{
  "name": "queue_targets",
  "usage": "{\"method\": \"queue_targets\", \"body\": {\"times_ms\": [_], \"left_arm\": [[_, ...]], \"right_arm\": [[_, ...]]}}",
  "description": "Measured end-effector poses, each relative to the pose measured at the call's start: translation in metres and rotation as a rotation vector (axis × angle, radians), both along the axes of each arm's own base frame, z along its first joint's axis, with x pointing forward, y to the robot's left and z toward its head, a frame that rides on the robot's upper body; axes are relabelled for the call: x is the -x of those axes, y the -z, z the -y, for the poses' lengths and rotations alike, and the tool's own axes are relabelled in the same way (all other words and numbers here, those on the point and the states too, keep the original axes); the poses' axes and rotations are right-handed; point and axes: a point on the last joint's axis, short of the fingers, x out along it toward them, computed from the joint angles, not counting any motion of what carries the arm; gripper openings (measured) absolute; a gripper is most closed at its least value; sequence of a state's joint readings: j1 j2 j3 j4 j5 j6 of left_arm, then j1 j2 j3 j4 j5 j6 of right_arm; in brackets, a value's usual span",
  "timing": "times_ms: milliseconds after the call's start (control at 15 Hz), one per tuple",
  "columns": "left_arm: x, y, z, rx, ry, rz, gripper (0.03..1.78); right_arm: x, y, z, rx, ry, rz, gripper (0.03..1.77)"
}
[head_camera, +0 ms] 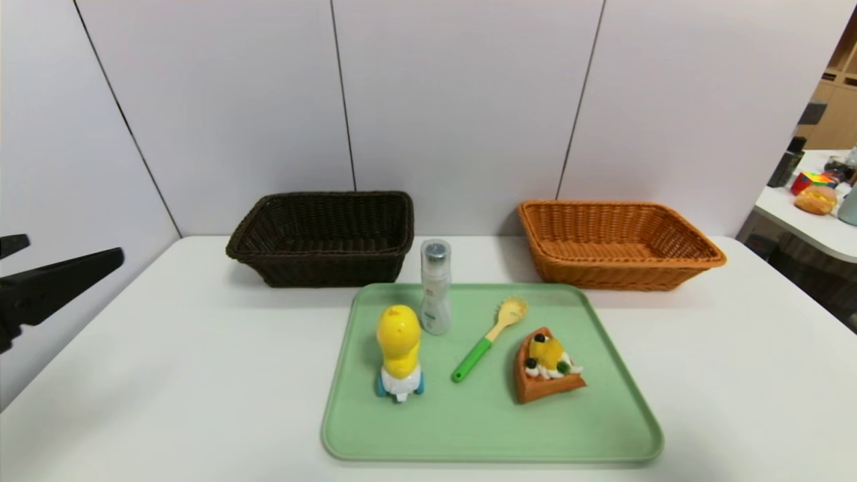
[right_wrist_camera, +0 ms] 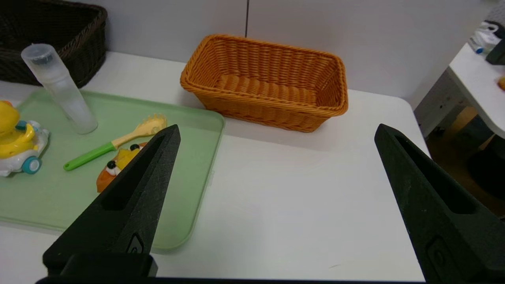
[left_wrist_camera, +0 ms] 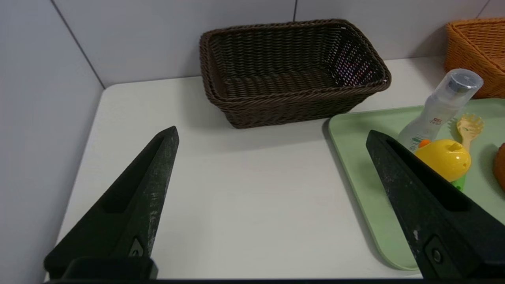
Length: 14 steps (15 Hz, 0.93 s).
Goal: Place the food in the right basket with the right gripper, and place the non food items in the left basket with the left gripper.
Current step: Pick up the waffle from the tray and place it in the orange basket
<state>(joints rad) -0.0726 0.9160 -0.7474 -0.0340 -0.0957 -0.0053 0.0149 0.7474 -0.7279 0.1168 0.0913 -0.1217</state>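
Left pincer (left_wrist_camera: 272, 134) hangs with its two black fingers (left_wrist_camera: 130, 205) spread wide and nothing between them, above the bench's (head_camera: 167, 375) left side; in the head view only its tips show at the left border. Right pincer (right_wrist_camera: 276, 132) is likewise spread wide and empty, above the bench's right side, and does not show in the head view.

Near the front edge, at the middle of the bench, lies a green tray (head_camera: 482, 435). Toward the tray's front, on its left half, stands a yellow duck toy (head_camera: 399, 351) on blue wheels. On the right half sits a cake slice (head_camera: 543, 365), a brown wedge topped with yellow fruit, cream and dark berries. Between the two lies a spoon (head_camera: 489, 338) with a green handle and a pale toothed head, slanting from the tray's middle toward its far right. At the tray's far edge, just behind the duck toy, a clear bottle (head_camera: 435, 288) stands upright with a capped top.

Past the tray, along the bench's far edge against the wall, sit two woven baskets, both empty. A dark brown basket (head_camera: 321, 268) is at the far left of the tray, an orange basket (head_camera: 619, 271) at the far right, well apart from each other.
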Motion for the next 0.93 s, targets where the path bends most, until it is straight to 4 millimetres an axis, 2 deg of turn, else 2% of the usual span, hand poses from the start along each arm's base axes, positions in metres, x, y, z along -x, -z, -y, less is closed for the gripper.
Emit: {"method": "queue_targets", "body": {"times_ms": [200,467,667,933], "left_arm": [[-0.033,0.008,0.016,0.028,0.046,-0.105,1.69],[-0.053,0.022,0.04,0.052,0.086,-0.202,1.69],[-0.059,0.027,0.049,0.046,0.123,-0.217,1.69],[-0.056,0.033,0.059,0.03,0.176,-0.24,1.69]], "right_arm": [[-0.034,0.001,-0.007,-0.013,-0.061,-0.058,1.7],[-0.077,0.005,-0.03,-0.027,-0.159,-0.089,1.7],[-0.097,0.012,-0.053,-0.06,-0.209,-0.136,1.7],[-0.103,0.016,-0.082,-0.075,-0.2,-0.202,1.7]]}}
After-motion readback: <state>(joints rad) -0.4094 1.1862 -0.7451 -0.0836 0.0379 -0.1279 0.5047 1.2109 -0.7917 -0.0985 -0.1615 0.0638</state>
